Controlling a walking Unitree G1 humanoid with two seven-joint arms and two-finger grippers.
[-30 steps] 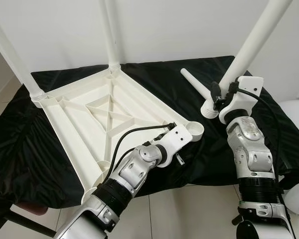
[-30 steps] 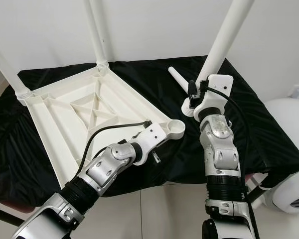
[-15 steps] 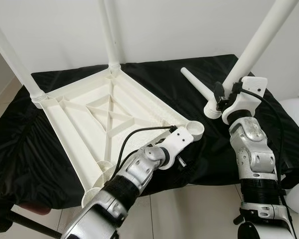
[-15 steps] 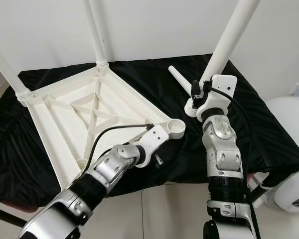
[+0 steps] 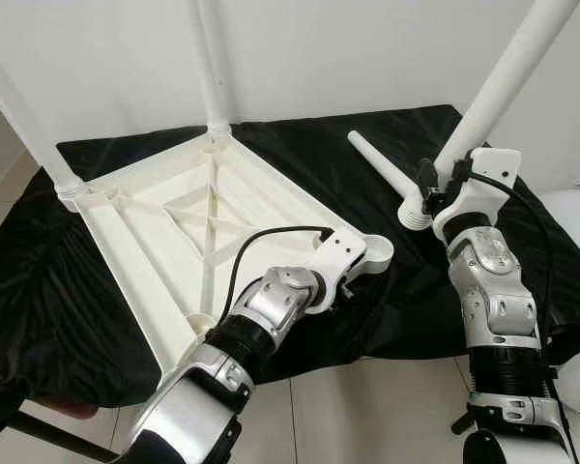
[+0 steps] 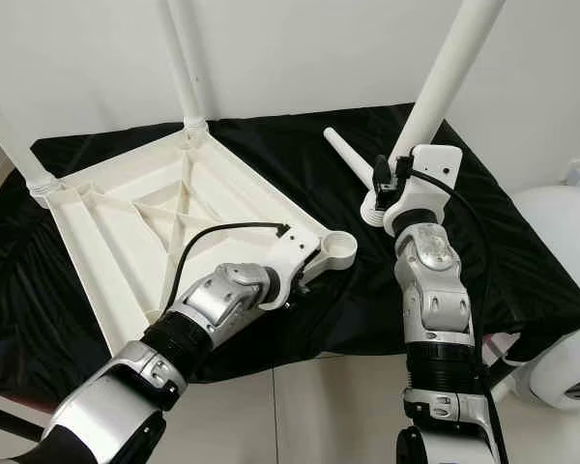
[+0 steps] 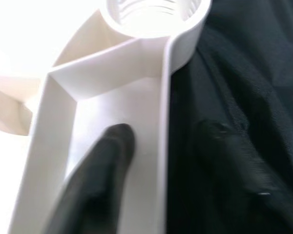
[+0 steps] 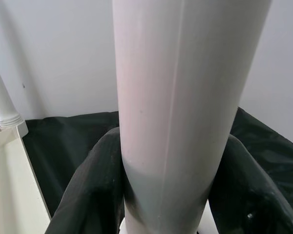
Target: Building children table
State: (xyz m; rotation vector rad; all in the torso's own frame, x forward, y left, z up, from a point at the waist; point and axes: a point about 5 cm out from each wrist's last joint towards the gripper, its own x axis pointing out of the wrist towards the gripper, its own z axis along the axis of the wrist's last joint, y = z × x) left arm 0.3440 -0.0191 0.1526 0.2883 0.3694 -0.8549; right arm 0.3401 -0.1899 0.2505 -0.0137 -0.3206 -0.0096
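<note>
At lower centre the left tool (image 5: pixel 353 275) straddles the rim of the upturned white children's table (image 5: pixel 164 232), one black finger (image 7: pixel 100 165) inside the rim, having slid nearer the empty corner socket (image 5: pixel 371 249) than a second ago. At centre right the right tool (image 6: pixel 391 184), clamped on the table leg (image 6: pixel 445 82), holds it steady over the black-draped tabletop (image 5: pixel 300 155), so threading seems next. A spare leg (image 5: pixel 382 166) lies behind

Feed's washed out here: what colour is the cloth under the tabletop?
Black; the cloth shows best in the left eye view, under the white tabletop.
</note>
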